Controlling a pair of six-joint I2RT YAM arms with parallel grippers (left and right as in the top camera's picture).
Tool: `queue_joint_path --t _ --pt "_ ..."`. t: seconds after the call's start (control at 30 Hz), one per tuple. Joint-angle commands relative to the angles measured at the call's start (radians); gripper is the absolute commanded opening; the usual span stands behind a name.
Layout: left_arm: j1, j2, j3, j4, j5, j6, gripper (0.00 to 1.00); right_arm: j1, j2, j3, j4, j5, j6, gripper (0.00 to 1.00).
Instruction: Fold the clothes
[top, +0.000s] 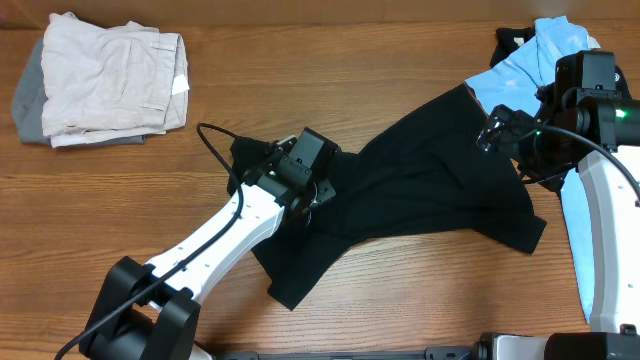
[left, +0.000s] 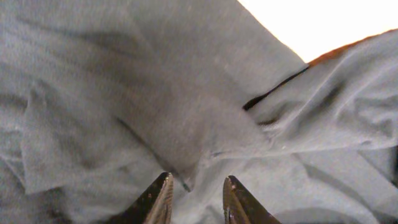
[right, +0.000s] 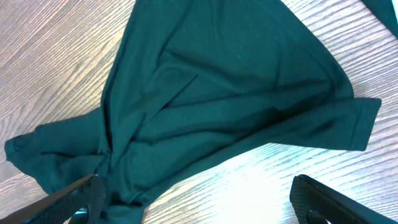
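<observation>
Wood-grain tabletop (top: 400, 320) is carrying all the garments, seen from overhead. At its middle the black shirt (top: 430, 190) is lying crumpled and unfolded, stretching from the near centre toward the far right, where its upper end is touching the light blue polo (top: 545, 55). The polo is lying in the far right corner and is running down the right edge beneath the right arm. At the far left, well apart from both, a folded beige garment (top: 110, 85) is resting on a grey one (top: 28, 100). The left gripper (top: 318, 190) is pointing down on the left part of the shirt, while the right gripper (top: 500, 130) is hanging over its far right part. The left wrist view is adding what the overhead view is hiding: the left gripper's fingers (left: 163, 196) are standing narrowly parted just above rumpled cloth, with a small fold tip lying between them and nothing clamped. In this view the shirt (left: 155, 93) is looking washed-out grey. The right wrist view is showing the right gripper's fingers (right: 87, 199) spread wide and holding nothing, one at a bunched edge of the shirt (right: 236, 93), the other over bare wood near a hemmed sleeve.
</observation>
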Motion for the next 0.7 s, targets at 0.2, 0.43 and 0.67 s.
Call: queue_joint_path --t 0.2,0.43,0.67 --pt "0.009 0.105 0.018 0.029 0.055 0.0 0.35 0.004 -0.01 -0.002 -0.013 0.009 -0.017 1.0" --pt "0.029 0.105 0.018 0.052 0.06 0.012 0.32 0.004 -0.01 -0.002 -0.009 0.009 -0.019 1.0" --pt "0.029 0.104 0.019 0.05 0.068 0.032 0.15 0.004 -0.01 -0.002 -0.008 0.009 -0.018 1.0"
